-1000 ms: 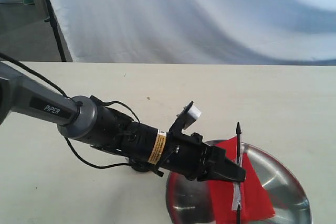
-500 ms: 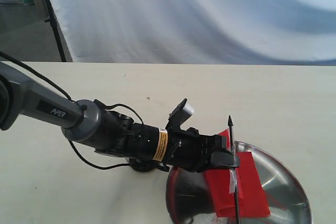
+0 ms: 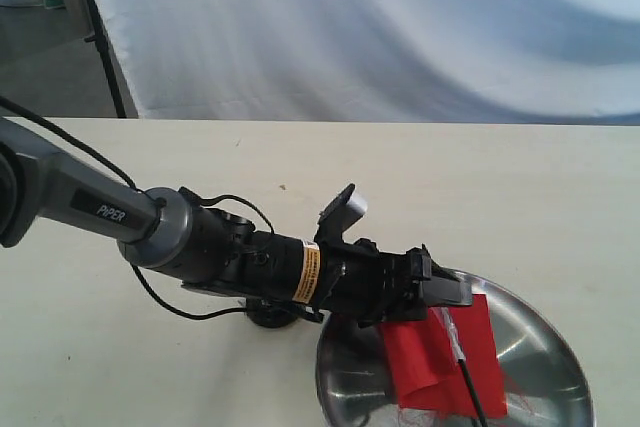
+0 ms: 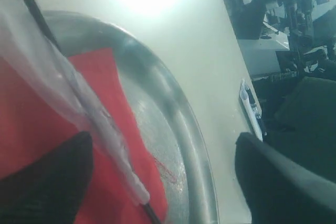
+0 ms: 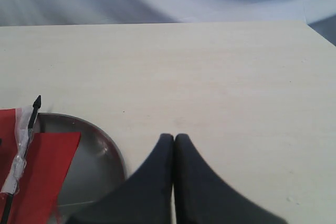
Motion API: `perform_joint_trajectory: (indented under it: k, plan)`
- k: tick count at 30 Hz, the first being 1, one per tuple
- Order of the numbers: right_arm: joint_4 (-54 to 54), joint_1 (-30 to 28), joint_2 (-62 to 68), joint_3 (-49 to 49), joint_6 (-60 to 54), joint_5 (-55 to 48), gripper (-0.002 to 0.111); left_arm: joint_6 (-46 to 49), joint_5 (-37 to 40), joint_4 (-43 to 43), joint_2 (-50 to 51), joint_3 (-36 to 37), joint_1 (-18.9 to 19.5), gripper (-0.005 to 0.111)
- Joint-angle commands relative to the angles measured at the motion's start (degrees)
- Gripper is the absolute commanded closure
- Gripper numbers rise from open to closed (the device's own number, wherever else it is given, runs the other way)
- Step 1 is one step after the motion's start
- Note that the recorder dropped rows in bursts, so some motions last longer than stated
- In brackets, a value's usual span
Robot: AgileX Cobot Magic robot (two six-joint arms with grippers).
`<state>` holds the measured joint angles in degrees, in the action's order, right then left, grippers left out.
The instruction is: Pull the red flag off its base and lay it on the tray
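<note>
The red flag [image 3: 440, 357] lies flat in the steel tray [image 3: 545, 347], its black pole pointing toward the near edge. My left gripper [image 3: 442, 292] hovers just over the flag's far end, open. In the left wrist view its dark fingers [image 4: 47, 182] stand wide apart. The whitish pole strip [image 4: 100, 124] and red cloth [image 4: 31, 119] rest on the tray [image 4: 184, 129] below them. The black base [image 3: 268, 317] sits on the table under the left arm, mostly hidden. My right gripper [image 5: 174, 139] is shut and empty over bare table beside the tray [image 5: 100, 166] and flag [image 5: 44, 163].
A cream table [image 3: 520, 187] carries everything. A white cloth backdrop [image 3: 400, 27] hangs behind it, with a black stand leg [image 3: 100, 47] at the back left. The left arm's cable [image 3: 170, 307] loops down by the base.
The flag has gone from upright in the left gripper to lying flat in the tray. The left jaws have opened and let go of the pole.
</note>
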<state>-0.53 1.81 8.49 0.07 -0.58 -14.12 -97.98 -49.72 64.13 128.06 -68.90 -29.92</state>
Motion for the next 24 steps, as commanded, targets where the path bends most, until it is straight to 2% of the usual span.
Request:
perform_joint_trajectory:
  k: [1, 3, 6, 9, 16, 24]
  plan:
    - [0.16, -0.17, -0.23, -0.07, -0.18, -0.35, 0.109, 5.95, -1.31, 2.16, -1.62, -0.14, 0.01, 0.036]
    - [0.16, -0.17, -0.23, -0.07, -0.18, -0.35, 0.109, 9.64, -4.71, 2.29, -2.75, -0.14, 0.01, 0.037]
    - [0.16, -0.17, -0.23, -0.07, -0.18, -0.35, 0.109, 14.21, -8.49, 2.43, -5.0, -0.14, 0.01, 0.045]
    - [0.16, -0.17, -0.23, -0.07, -0.18, -0.35, 0.109, 20.11, -8.39, 4.07, -8.49, -0.14, 0.01, 0.049]
    - [0.16, -0.17, -0.23, -0.07, -0.18, -0.35, 0.109, 24.71, -2.34, 7.19, -17.85, -0.14, 0.01, 0.052]
    - [0.16, -0.17, -0.23, -0.07, -0.18, -0.35, 0.109, 22.27, 14.32, 17.52, -31.9, -0.14, 0.01, 0.059]
